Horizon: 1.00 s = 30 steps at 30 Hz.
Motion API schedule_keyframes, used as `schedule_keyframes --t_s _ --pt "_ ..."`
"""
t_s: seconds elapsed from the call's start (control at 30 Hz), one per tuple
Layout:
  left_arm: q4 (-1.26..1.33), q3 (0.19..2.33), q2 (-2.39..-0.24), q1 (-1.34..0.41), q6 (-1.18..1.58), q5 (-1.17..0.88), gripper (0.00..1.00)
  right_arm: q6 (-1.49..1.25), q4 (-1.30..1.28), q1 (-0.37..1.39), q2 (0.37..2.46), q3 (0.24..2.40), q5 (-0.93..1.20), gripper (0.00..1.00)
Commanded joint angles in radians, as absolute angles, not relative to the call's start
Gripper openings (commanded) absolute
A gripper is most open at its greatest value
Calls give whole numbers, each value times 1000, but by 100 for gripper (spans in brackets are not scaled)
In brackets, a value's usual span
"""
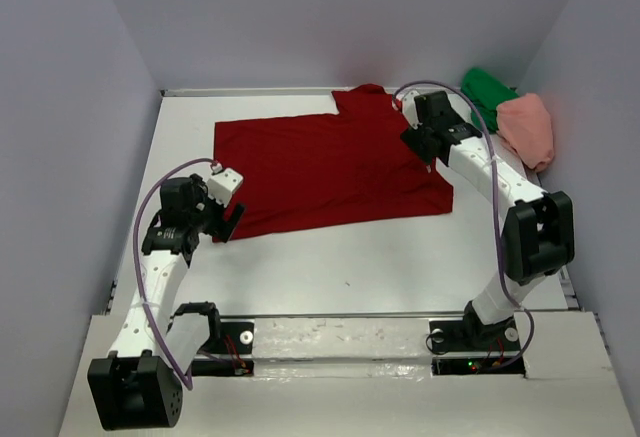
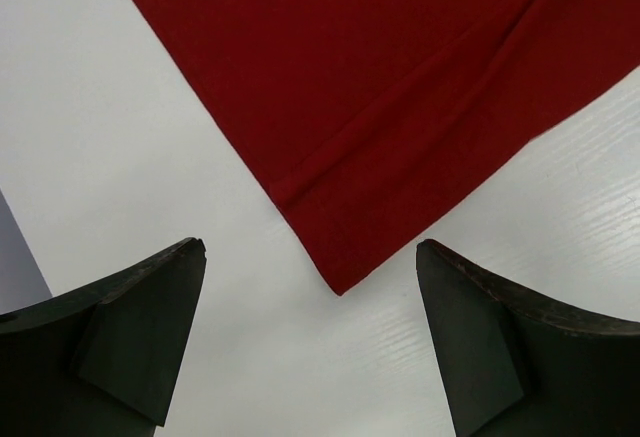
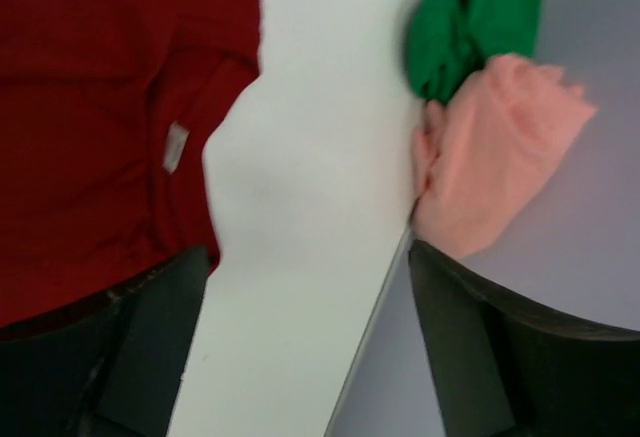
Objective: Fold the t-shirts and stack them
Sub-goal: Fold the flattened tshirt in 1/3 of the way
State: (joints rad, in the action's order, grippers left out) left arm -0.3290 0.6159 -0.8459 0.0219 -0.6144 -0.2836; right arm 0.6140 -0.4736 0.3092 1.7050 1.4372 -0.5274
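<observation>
A dark red t-shirt [image 1: 330, 167] lies spread flat across the middle of the white table [image 1: 350, 267]. A bright green t-shirt [image 1: 487, 89] and a salmon pink t-shirt [image 1: 528, 127] sit bunched at the far right edge. My left gripper [image 1: 232, 219] hovers open at the red shirt's near left corner [image 2: 340, 282], which shows between its fingers [image 2: 150, 337] in the left wrist view; nothing is held. My right gripper [image 1: 422, 144] is open over the red shirt's right edge, empty. Its view shows the red shirt [image 3: 100, 107] with a white neck label [image 3: 175, 145], the green shirt [image 3: 480, 17] and the pink shirt [image 3: 500, 157].
Grey walls [image 1: 70, 157] close the table in on the left, back and right. The table's right edge [image 3: 385, 287] runs between the right fingers. Both arm bases [image 1: 330, 342] stand on the near rail.
</observation>
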Motion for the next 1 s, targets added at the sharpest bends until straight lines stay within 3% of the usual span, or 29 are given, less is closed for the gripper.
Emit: schedule_keyframes --t_s 0.0,0.03,0.07,0.1,0.13,0.17,0.2,0.23,0.27,0.3,0.37,0.4,0.53,0.97 --pt "-345 652 -891 29 -663 -342 98 466 -575 316 1591 1326 -407 82" --pt "-344 663 -902 29 -667 -344 97 444 -577 316 1577 1306 -400 63" --pt "-351 672 -923 29 -676 -348 93 427 -583 316 1556 1277 -387 51" --pt "-356 683 -934 29 -683 -354 90 402 -587 316 1546 1266 -376 25" --pt "-360 692 -942 29 -687 -360 86 402 -594 316 1537 1258 -361 25" --pt "-362 710 -951 28 -693 -368 82 382 -609 316 1531 1255 -341 1" --pt "-364 716 -963 29 -695 -380 75 374 -617 316 1523 1252 -313 0" --pt "-364 730 -968 28 -701 -385 59 373 -641 316 1517 1252 -295 0" --pt "-364 735 -982 28 -703 -393 53 368 -655 316 1517 1255 -263 0" --pt "-365 741 -986 29 -704 -397 40 364 -670 316 1520 1264 -249 0" --pt "-367 752 -1005 29 -709 -397 30 359 -722 316 1528 1272 -212 0" --pt "-371 755 -1011 28 -710 -396 18 357 -736 316 1529 1273 -200 0" --pt "-374 752 -1029 28 -722 -384 0 365 -769 316 1534 1256 -155 0" --pt "-287 706 -1160 28 -756 -307 0 368 -775 295 1741 1302 -150 0"
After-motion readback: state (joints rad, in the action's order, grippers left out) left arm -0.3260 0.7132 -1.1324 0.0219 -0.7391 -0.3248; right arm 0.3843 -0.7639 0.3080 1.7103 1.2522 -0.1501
